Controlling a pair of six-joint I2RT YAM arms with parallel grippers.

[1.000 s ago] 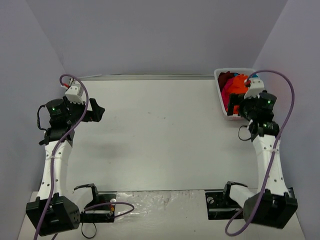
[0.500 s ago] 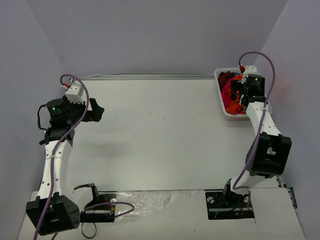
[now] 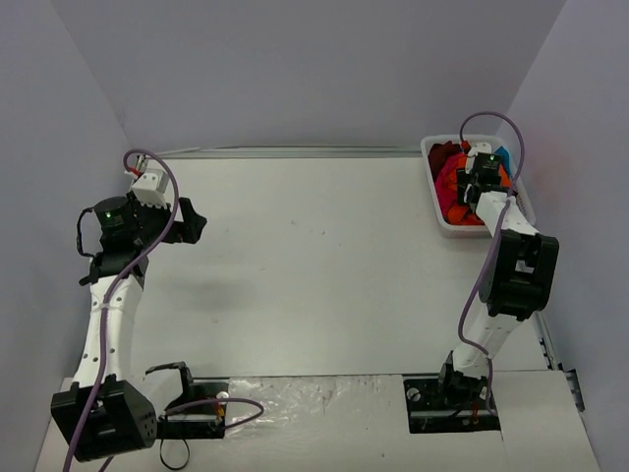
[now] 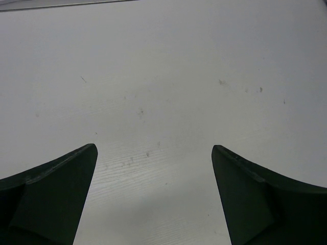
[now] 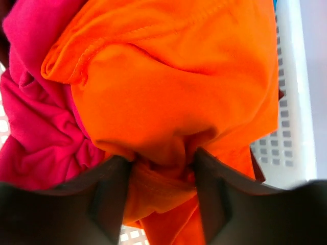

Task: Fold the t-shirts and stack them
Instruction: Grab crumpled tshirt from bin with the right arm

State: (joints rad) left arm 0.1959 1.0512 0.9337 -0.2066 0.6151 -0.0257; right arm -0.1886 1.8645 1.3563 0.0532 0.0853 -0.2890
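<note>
Your right pincer (image 5: pixel 161 159) has dropped into the basket (image 5: pixel 294 102), pinching a fold of the bunched orange t-shirt (image 5: pixel 168 87), axis unclear; left pincer (image 4: pixel 153 153) gapes wide.

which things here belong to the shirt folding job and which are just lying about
Job:
- orange shirt, pinched by the right gripper
- pink shirt
- dark red shirt
- teal shirt
- left gripper, open over the table

Just there:
- white basket holding the shirts
- the table itself
</note>
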